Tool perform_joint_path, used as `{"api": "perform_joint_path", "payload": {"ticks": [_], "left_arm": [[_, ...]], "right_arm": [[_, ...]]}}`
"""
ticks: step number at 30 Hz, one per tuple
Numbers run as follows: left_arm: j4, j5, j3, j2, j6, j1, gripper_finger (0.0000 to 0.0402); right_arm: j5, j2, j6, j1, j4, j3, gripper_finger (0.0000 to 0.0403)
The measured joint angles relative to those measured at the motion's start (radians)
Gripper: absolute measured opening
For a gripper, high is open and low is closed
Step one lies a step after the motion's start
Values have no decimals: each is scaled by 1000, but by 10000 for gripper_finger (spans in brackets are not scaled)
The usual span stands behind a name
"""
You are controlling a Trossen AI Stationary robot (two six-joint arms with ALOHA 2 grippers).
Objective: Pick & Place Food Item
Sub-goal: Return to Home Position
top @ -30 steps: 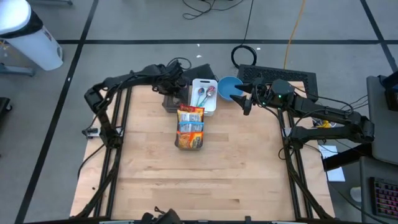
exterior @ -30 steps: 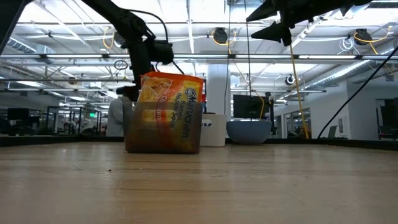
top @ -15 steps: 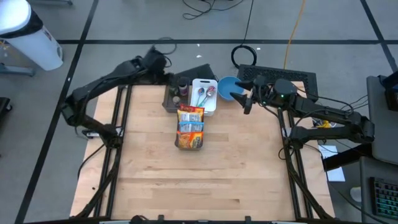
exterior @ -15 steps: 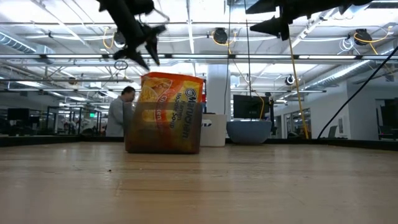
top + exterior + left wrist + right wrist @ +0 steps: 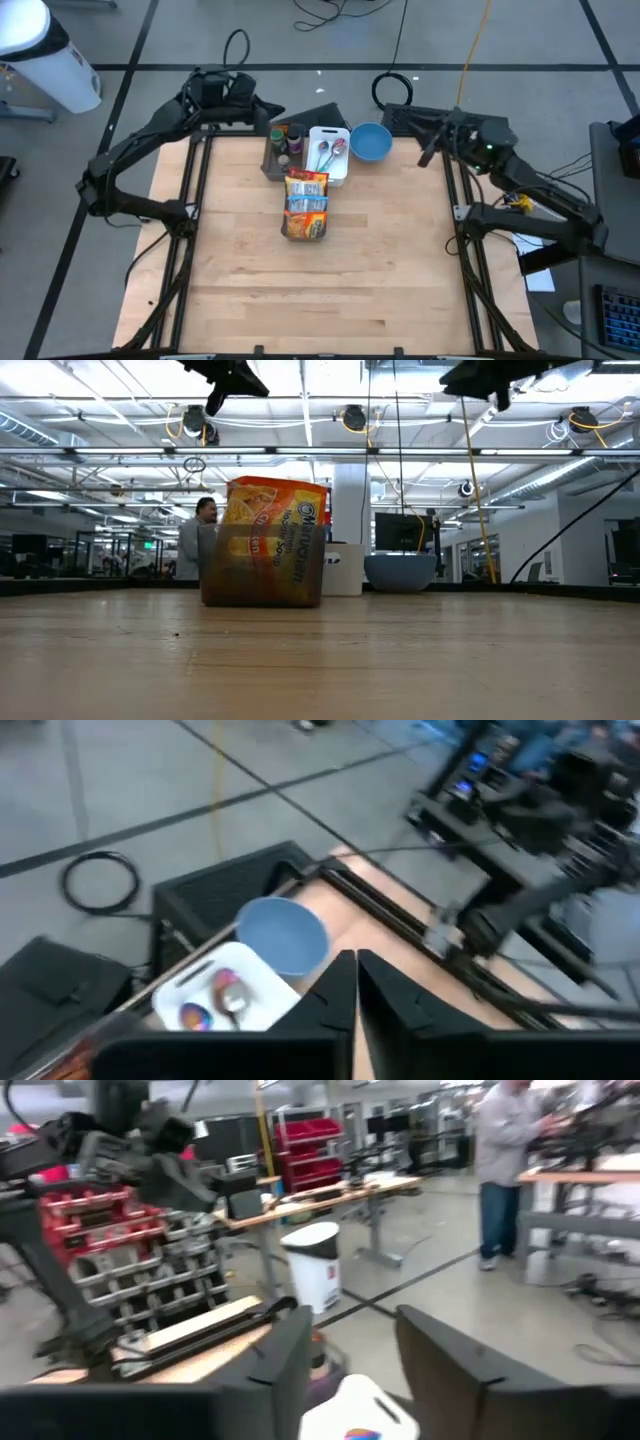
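The noodle pack (image 5: 305, 203) is held in the near black bin (image 5: 287, 226), the spice bottle (image 5: 295, 134) in the far bin (image 5: 272, 162). Above the counter's (image 5: 330, 290) far corners, the left claw (image 5: 355, 960) is clenched and the right claw (image 5: 352, 1320) released.

orange noodle pack (image 5: 272, 515) standing upright in dark see-through plastic bin (image 5: 262, 578) on wooden table (image 5: 320, 660) | white bin (image 5: 345, 570), blue round bowl (image 5: 400, 572) sitting behind | left gripper (image 5: 228, 380), right gripper (image 5: 482, 377) hanging high overhead | person (image 5: 193, 542) standing in background

Coiled black cable (image 5: 376, 90) lying on the grey floor (image 5: 200, 30), black tape lines (image 5: 300, 67) crossing nearby. White cylindrical bin (image 5: 45, 55) at the far-left corner. Person (image 5: 188, 545) standing in the room behind, partly hidden.
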Motion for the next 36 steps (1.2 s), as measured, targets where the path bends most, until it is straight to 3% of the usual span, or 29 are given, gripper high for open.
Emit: {"api": "perform_joint_path", "payload": {"ticks": [5, 7, 12, 19, 22, 24, 30, 36], "left_arm": [[-28, 92, -2, -38, 53, 19, 13], [-30, 104, -7, -70, 75, 29, 18], [69, 138, -167, -206, 47, 67, 5], [448, 183, -559, -463, -160, 104, 16], [576, 192, -674, -546, -222, 114, 6], [603, 188, -724, -592, -241, 125, 5], [597, 188, -794, -683, -238, 149, 15], [589, 185, -851, -788, -218, 169, 11]], "right_arm": [[-5, -91, -32, -56, -100, 0, 27], [-43, -113, -30, -75, -141, 0, 8], [-134, -154, 26, -128, -253, 0, 3], [-120, -233, 34, -213, -394, 0, 1], [-41, -280, 65, -253, -407, 0, 1], [1, -310, 84, -273, -412, 0, 0], [1, -361, 172, -286, -386, -80, 0], [-29, -423, 304, -283, -133, -296, 0]]}}
